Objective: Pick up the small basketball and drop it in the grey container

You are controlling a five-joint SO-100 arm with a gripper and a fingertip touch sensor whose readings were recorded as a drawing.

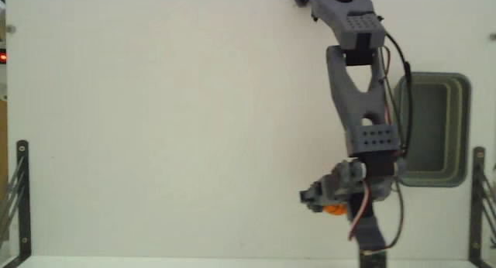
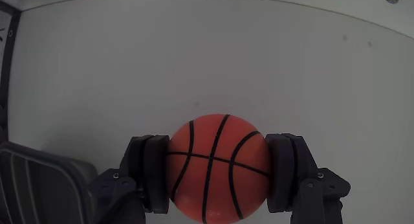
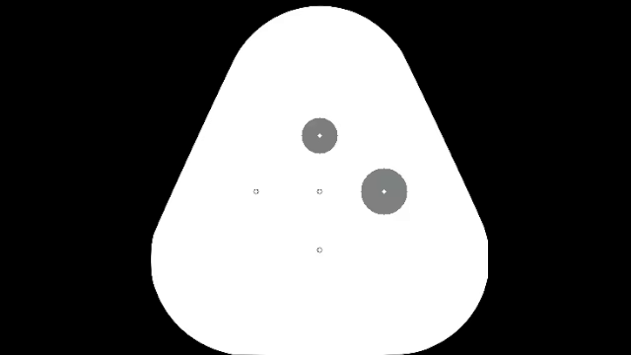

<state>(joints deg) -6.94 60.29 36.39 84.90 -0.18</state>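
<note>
Wrist view: small basketball [image 2: 218,167] pinched between both dark pads [image 2: 154,172] of the gripper [image 2: 218,175], jaws pressed on its left and right sides, bare white table [image 2: 194,62] beyond. Fixed view: gripper [image 1: 335,200] low near the table's bottom edge, only a sliver of ball [image 1: 335,209] showing beneath it; grey container [image 1: 432,128] up and to the right, just beside the arm [image 1: 358,97]. Next, likely a lift and a swing up-right over the tub's near rim. Open table leftward; black bracket [image 1: 480,198] close on the right.
</note>
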